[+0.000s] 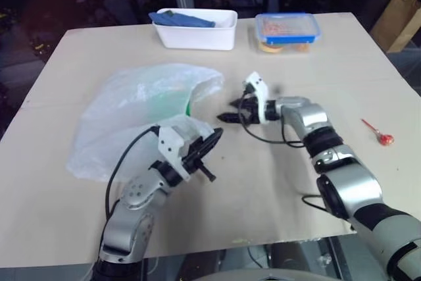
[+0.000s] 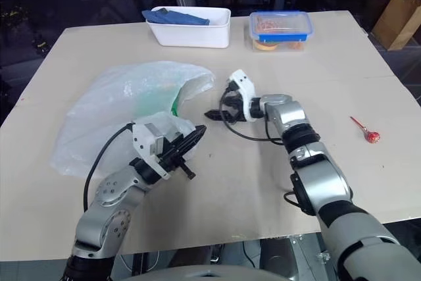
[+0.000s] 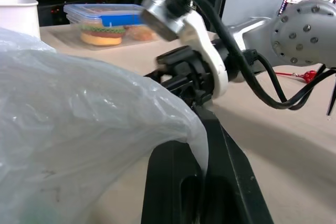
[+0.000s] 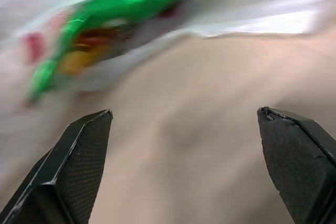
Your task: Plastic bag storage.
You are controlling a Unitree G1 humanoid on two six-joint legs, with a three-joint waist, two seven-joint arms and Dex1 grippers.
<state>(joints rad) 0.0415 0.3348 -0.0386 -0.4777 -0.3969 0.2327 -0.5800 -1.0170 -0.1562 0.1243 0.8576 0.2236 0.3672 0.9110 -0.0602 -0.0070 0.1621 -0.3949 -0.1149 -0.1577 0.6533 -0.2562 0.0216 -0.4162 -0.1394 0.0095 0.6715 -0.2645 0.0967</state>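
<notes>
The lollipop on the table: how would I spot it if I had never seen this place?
Start at the big beige table and look near its right edge, level with the right gripper. There lies a small red lollipop on a thin stick, alone on bare tabletop, far from the two containers at the back.

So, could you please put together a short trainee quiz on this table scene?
1. True or false: the left gripper is shut on the plastic bag.
2. The right gripper's jaws are: A shut, B open, C clamped on the lollipop.
3. What colour is the packet inside the bag?

Key: 1 true; 2 B; 3 green.
</notes>
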